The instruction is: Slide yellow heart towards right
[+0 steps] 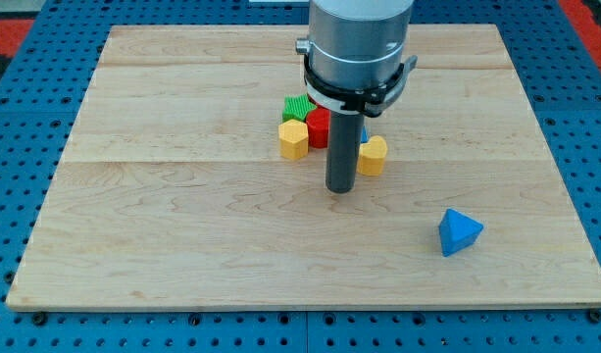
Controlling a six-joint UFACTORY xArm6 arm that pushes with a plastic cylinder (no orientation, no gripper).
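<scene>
The yellow heart [374, 155] lies near the board's middle, just right of my rod. My tip [339, 188] rests on the board at the heart's lower left, close to it; I cannot tell if they touch. A yellow hexagon block [294, 139] lies left of the rod. A red block [319, 126] sits behind it, partly hidden by the rod. A green block [297, 106] sits at the cluster's top left. A sliver of a blue block [364, 132] shows behind the rod, above the heart.
A blue triangular block [460, 232] lies alone toward the view's lower right. The wooden board [163, 226] sits on a blue pegboard surface [16, 196]. The arm's grey body [359, 39] hangs over the board's top middle.
</scene>
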